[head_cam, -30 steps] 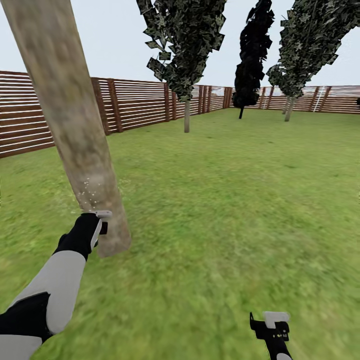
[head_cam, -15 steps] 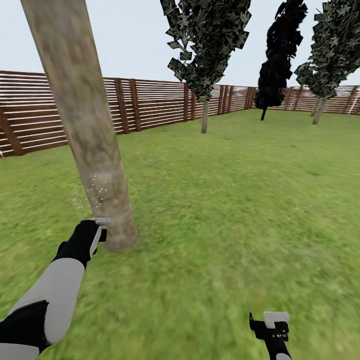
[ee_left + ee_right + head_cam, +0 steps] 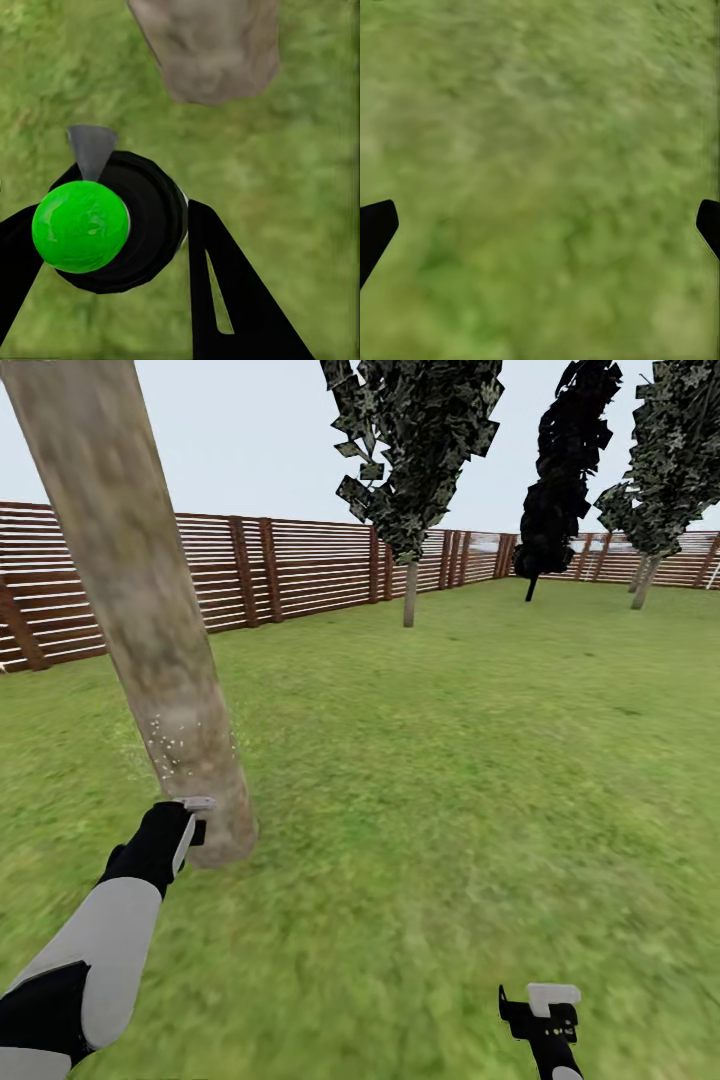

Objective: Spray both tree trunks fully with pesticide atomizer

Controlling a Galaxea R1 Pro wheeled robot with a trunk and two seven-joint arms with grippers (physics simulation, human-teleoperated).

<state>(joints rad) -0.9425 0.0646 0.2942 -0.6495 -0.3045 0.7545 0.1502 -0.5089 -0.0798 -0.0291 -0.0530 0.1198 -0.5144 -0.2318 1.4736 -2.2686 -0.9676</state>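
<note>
The near tree trunk [image 3: 150, 610], thick with mottled grey-tan bark, rises from the grass at the left. White specks [image 3: 175, 745] dot its lower part. My left gripper [image 3: 193, 818] is low beside the trunk's base, shut on the pesticide atomizer [image 3: 112, 225]. The atomizer has a black body, a bright green round cap and a grey nozzle. In the left wrist view the nozzle points toward the trunk [image 3: 210, 45], and black fingers [image 3: 225, 300] flank the atomizer. My right gripper [image 3: 545, 1010] hangs open over bare grass [image 3: 540, 150]. A second tree [image 3: 410, 590] stands far off by the fence.
A brown slatted fence [image 3: 300, 570] rings the lawn. A near-black conifer [image 3: 560, 470] and another leafy tree [image 3: 645, 575] stand at the back right. Open grass [image 3: 480, 760] spreads to the right of the near trunk.
The whole picture has shifted, so the camera has moved; the near trunk now sits a little further left. My left gripper stays at the trunk's base, still holding the atomizer. The right arm looks unchanged.
</note>
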